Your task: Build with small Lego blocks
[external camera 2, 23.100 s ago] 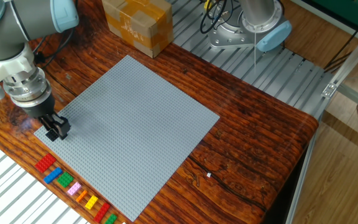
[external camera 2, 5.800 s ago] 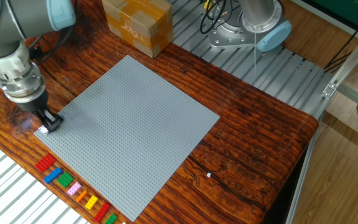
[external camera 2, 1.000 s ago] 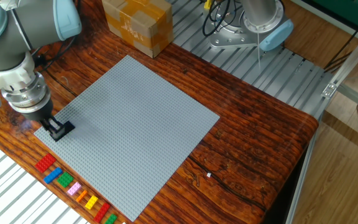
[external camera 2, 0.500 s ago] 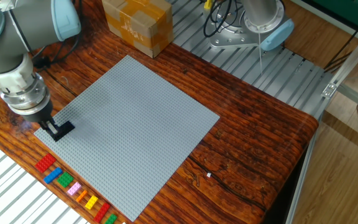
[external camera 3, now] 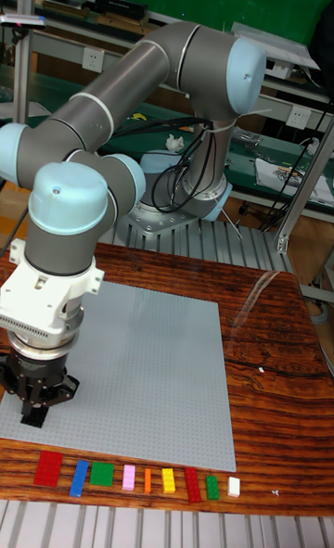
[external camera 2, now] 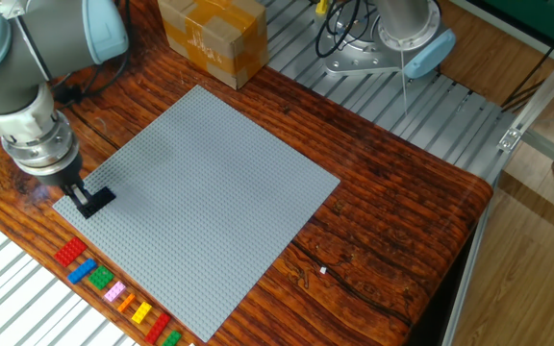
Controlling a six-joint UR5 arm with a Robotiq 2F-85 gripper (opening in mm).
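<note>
My gripper (external camera 2: 88,201) stands low over the near-left corner of the grey baseplate (external camera 2: 210,192), a black brick (external camera 2: 100,198) at its tips. The rest of the baseplate is bare, open to travel in every direction across it. Along its front edge a row of small Lego blocks (external camera 3: 130,478) lies on the wooden table (external camera 2: 383,221), close beside my tips; little clearance on that side. A cardboard box (external camera 2: 212,37) stands just past the plate's far corner, the tallest obstacle on the table. Arm base and cables (external camera 2: 354,43) occupy the metal surface behind. Bare wood lies open right of the plate.
</note>
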